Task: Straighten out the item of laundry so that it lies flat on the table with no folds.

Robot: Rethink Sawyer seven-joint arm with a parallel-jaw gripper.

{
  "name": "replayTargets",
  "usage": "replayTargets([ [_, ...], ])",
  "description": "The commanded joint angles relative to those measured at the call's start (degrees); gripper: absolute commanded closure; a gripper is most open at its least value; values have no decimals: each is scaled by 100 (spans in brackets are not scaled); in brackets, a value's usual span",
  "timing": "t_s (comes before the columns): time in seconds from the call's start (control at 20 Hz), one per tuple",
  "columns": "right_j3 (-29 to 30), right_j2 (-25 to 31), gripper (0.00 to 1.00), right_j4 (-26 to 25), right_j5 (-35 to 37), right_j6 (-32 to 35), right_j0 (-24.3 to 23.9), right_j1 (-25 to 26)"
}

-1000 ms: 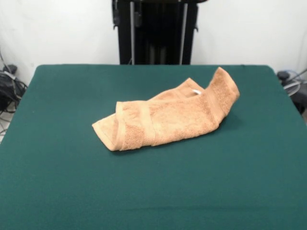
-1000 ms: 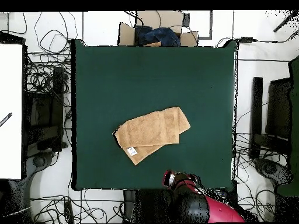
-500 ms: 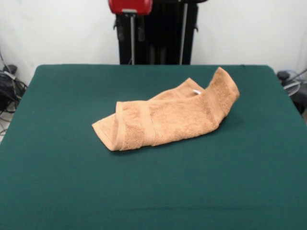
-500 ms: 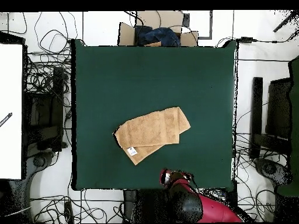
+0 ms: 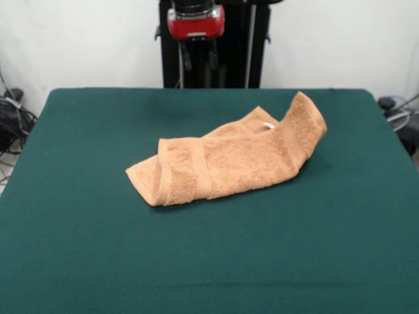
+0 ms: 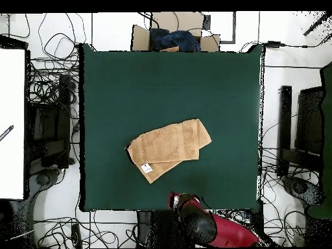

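The peach-orange towel (image 5: 229, 157) lies folded over itself in the middle of the dark green table (image 5: 78, 248), with one end bunched up and raised toward the far right. A small white tag (image 5: 268, 125) shows on its far edge. In the overhead view the towel (image 6: 170, 148) lies as a slanted folded strip on the table (image 6: 220, 84), its tag (image 6: 147, 168) near the corner closest to the robot. My gripper (image 5: 199, 62) hangs under the red arm head above the table's far edge, behind the towel and clear of it, open and empty. It also shows in the overhead view (image 6: 176, 200).
The black pedestal (image 5: 226, 52) stands behind the table. A cardboard box with blue cloth (image 6: 175, 39) sits past the edge opposite the robot. Cables (image 6: 55, 84) and equipment lie on the floor on both sides. A white panel (image 6: 11, 123) stands at one side.
The arm has come down into the front view from above and swung along the table's robot-side edge. The towel has not moved.
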Motion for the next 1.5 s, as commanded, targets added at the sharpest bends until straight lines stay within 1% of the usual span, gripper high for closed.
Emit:
replayTargets([
  [0.05, -546, 31, 0, -226, -336, 826, 109, 465],
  [0.3, -471, 29, 0, -216, -201, 839, 90, 329],
  [0.55, -456, 62, 0, -191, -170, 852, 86, 362],
  [0.7, -527, 60, 0, -177, 6, 773, 59, 381],
  [0.85, -601, 17, 0, -211, 151, 673, 25, 484],
  [1.15, -766, 18, 0, -246, 77, 648, -22, 821],
  [1.45, -1221, -203, 0, -384, -61, 604, 118, 1181],
  [1.5, -1257, -232, 0, -400, -171, 649, 129, 1204],
])
